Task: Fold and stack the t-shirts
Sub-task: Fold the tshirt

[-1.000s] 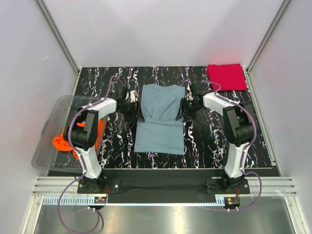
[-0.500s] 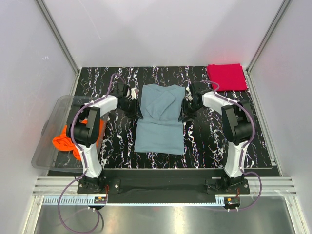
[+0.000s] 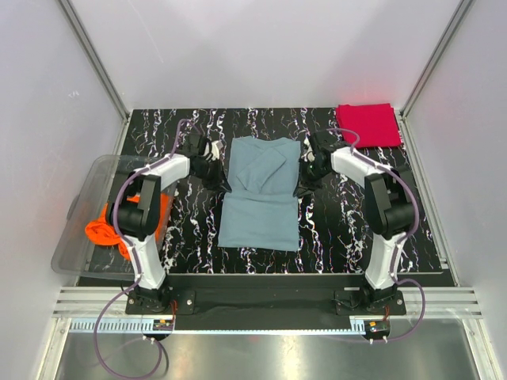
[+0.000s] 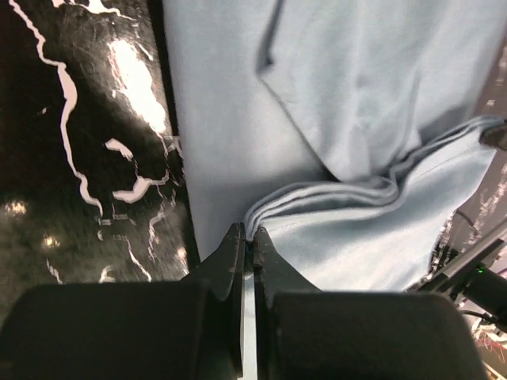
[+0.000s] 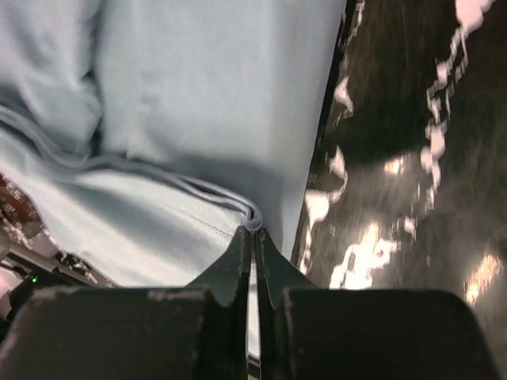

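1. The grey-blue t-shirt point(image 3: 260, 198) lies flat in the middle of the table point(image 3: 341, 229), with a fold line across it.
2. Left end effector point(image 4: 248, 239) — pinched tight on the layered left edge of that shirt.
3. Right end effector point(image 5: 253, 235) — clamped on the layered right edge.
4. The red t-shirt point(image 3: 367, 124) sits folded at the far right corner.
5. The orange t-shirt point(image 3: 103, 231) lies bunched in the bin point(image 3: 75, 249) on the left.

Both arms stretch forward, left tool point(image 4: 249, 237) and right tool point(image 5: 253, 235) pinched closed.
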`<action>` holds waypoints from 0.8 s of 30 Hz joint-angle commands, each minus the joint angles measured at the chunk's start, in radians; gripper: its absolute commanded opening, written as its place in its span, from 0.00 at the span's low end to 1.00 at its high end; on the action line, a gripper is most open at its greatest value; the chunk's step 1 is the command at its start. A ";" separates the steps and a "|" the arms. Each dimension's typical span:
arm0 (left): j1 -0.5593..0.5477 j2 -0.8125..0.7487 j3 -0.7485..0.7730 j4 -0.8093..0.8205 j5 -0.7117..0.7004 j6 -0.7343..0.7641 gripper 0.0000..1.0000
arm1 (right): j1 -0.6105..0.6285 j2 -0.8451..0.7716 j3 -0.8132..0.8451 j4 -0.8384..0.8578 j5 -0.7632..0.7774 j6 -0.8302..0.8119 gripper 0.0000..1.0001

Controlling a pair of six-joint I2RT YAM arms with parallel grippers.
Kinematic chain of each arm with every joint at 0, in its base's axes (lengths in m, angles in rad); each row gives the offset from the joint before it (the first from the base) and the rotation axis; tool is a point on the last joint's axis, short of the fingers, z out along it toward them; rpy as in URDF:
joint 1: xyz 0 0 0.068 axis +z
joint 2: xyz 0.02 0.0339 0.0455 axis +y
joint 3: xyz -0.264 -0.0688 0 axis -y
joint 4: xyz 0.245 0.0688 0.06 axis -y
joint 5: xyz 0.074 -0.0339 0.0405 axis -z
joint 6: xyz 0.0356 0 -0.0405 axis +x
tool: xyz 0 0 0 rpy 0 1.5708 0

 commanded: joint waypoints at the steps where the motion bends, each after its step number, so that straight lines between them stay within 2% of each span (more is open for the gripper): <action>1: 0.009 -0.121 -0.003 0.024 0.018 -0.027 0.00 | -0.001 -0.147 -0.030 -0.029 0.039 0.012 0.00; 10: 0.015 -0.074 0.024 0.022 0.001 -0.029 0.00 | -0.003 -0.132 -0.052 -0.018 0.082 0.009 0.00; 14: 0.022 -0.016 0.056 0.013 0.002 -0.012 0.00 | -0.004 -0.057 -0.021 0.008 0.070 -0.012 0.00; 16: 0.022 0.016 0.067 0.009 -0.019 0.008 0.05 | -0.009 -0.020 0.014 0.012 0.076 -0.023 0.01; 17: 0.022 0.023 0.082 -0.019 -0.034 0.019 0.15 | -0.013 0.012 0.028 0.009 0.084 -0.023 0.22; 18: 0.023 0.030 0.095 -0.036 -0.078 0.032 0.23 | -0.021 0.022 0.054 -0.010 0.104 -0.029 0.29; 20: 0.022 0.012 0.131 -0.103 -0.128 0.060 0.30 | -0.038 0.011 0.090 -0.070 0.143 -0.063 0.38; 22: 0.022 -0.077 0.132 -0.119 -0.169 0.081 0.38 | -0.035 -0.036 0.115 -0.125 0.237 -0.083 0.42; 24: 0.022 -0.175 0.122 -0.136 -0.156 0.088 0.46 | -0.033 -0.088 0.114 -0.148 0.204 -0.094 0.45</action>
